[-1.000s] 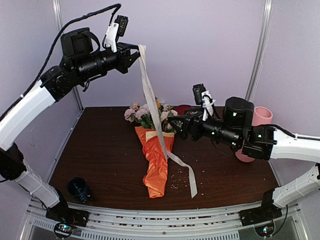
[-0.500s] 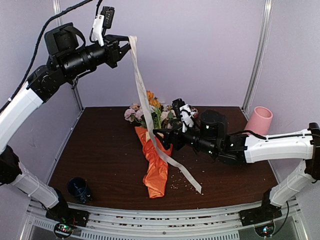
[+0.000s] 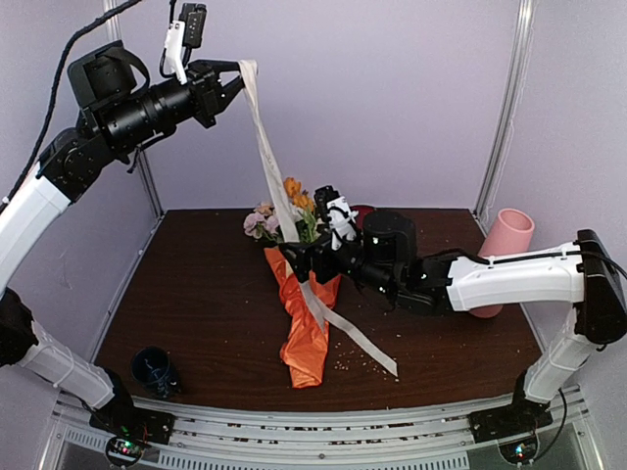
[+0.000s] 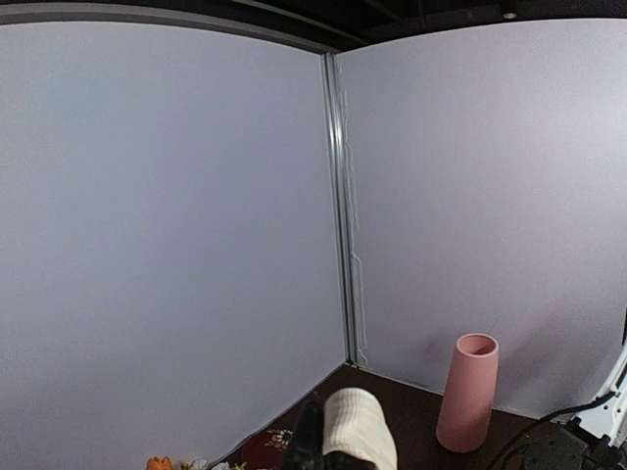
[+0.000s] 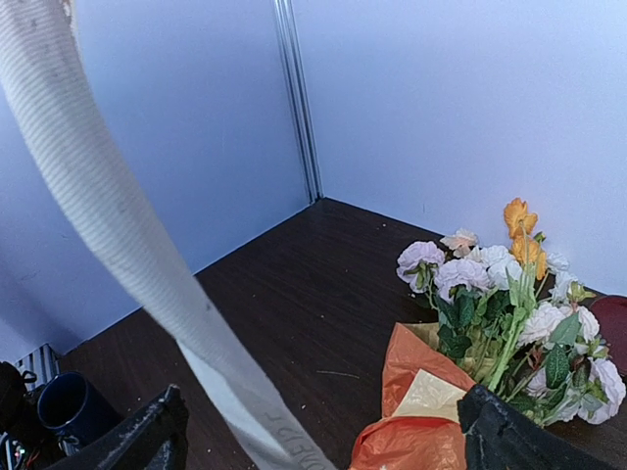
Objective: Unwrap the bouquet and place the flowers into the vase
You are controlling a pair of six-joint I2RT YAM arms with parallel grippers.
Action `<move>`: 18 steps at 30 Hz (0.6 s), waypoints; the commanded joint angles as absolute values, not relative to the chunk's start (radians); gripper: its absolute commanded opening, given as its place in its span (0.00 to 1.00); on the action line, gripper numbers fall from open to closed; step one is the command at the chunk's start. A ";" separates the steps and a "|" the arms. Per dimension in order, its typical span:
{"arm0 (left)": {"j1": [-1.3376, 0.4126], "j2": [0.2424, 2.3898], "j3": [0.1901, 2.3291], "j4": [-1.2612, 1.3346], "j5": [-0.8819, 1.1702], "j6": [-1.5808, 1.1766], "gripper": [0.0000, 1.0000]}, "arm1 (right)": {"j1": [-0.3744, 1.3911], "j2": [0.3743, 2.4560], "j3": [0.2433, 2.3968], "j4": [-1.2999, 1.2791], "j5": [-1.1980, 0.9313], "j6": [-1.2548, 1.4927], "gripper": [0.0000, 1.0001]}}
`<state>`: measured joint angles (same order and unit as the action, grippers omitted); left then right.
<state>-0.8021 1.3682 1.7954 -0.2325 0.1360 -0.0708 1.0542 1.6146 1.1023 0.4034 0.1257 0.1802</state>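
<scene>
The bouquet [image 3: 306,318] lies on the table in orange crinkly paper [image 5: 411,436], with the flowers [image 3: 284,217] [image 5: 490,284] at its far end. High at the back left, my left gripper [image 3: 235,78] [image 4: 328,455] is shut on the top of the cream ribbon [image 3: 269,166] [image 4: 360,431]. The ribbon hangs down across the paper and trails onto the table at the front right. My right gripper [image 3: 294,257] [image 5: 328,441] stands open over the bouquet's upper end, and the ribbon [image 5: 127,235] passes between its fingers. The pink vase [image 3: 509,240] [image 4: 468,406] stands upright at the right.
A small dark blue cup [image 3: 154,370] [image 5: 69,411] sits at the front left corner. A dark red dish [image 3: 358,212] [image 5: 612,328] lies behind the flowers by the back wall. Crumbs are scattered on the dark table [image 3: 196,294] near the ribbon's loose end.
My left gripper has gone up and to the left, drawing the ribbon with it. The right arm has swung left from beside the vase to the bouquet's top, and its jaws have widened.
</scene>
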 commanded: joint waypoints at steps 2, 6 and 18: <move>-0.805 1.345 1.796 -0.173 0.156 -0.063 0.00 | 1.058 1.673 1.165 0.433 0.187 0.161 0.96; -0.805 1.337 1.790 -0.173 0.160 -0.064 0.00 | 1.056 1.704 1.189 0.456 0.184 0.152 0.93; -0.804 1.314 1.765 -0.173 0.129 -0.048 0.00 | 1.056 1.727 1.211 0.485 0.054 0.171 0.36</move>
<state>-0.8021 1.3365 1.7798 -0.2256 0.1390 -0.0681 1.0542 1.7294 1.1946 0.4519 0.0982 0.1608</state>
